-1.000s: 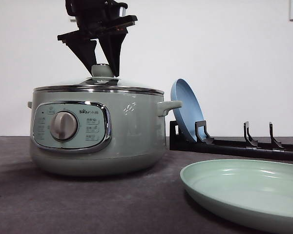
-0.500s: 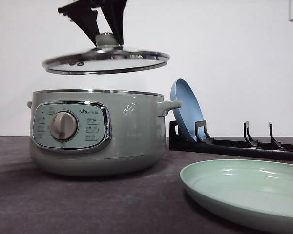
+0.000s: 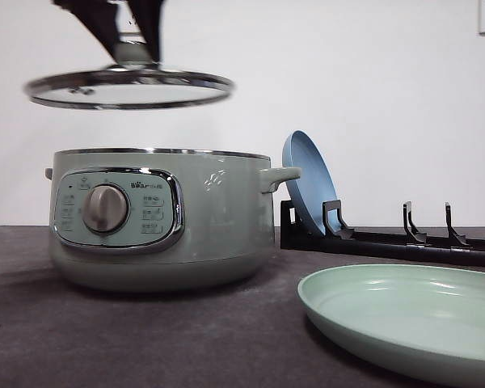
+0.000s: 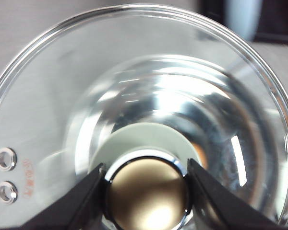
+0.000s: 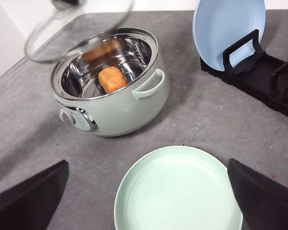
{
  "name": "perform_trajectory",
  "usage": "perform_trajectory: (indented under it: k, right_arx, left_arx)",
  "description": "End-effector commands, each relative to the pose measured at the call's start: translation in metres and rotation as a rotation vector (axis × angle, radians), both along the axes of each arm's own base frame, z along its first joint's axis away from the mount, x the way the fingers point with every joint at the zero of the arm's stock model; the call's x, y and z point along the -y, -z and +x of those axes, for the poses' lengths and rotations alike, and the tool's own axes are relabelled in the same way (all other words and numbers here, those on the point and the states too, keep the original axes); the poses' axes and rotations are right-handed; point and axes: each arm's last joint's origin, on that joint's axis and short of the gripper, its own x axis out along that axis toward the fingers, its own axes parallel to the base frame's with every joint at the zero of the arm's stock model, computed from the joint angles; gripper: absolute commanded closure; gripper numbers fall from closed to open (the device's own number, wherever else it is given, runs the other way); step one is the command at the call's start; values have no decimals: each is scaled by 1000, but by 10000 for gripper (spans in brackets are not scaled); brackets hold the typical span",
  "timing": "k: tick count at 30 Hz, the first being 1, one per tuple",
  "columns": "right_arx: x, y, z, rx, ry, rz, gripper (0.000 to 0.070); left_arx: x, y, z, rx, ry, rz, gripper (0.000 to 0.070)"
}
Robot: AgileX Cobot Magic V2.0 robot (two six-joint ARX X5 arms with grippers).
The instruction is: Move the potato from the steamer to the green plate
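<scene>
Front view: the left gripper (image 3: 133, 50) holds the glass lid (image 3: 129, 87) by its knob, jaws closed on it, above the steamer (image 3: 158, 218). The potato (image 5: 113, 79) lies inside the steamer. The right gripper (image 5: 149, 201), jaws wide, is over the green plate (image 5: 177, 191) on the desk (image 5: 206, 115).

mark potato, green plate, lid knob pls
potato (image 5: 112, 79), right wrist view, top of its orange skin inside the steamer.
green plate (image 5: 178, 191), right wrist view, bare middle of the dish.
lid knob (image 4: 148, 191), left wrist view, shiny top face between the fingers.
</scene>
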Motion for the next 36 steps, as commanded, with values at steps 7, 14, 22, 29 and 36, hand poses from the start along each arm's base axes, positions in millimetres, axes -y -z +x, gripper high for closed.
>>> perform_trajectory:
  k: [7,14,22,29,36]
  right_arx:
    - [0,-2,-1,-13,4,3,0]
    - [0,-2,-1,-25,8,21,0]
    - [-16,-7,39,-167,-93,92,0]
    - [-59,-25,110,-249,-245,58,0]
    - [-131,-34,188,-306,-396,-40,0]
  left_arx:
    - [-68,-30,-5,106,-181,-15,691]
    - [-106,-30,-3,96,-297,-10,691]
    - [-119,-30,-3,94,-334,-8,690]
    - [-119,-30,-3,96,-333,-11,690]
    - [-119,-30,-3,96,-332,-11,690]
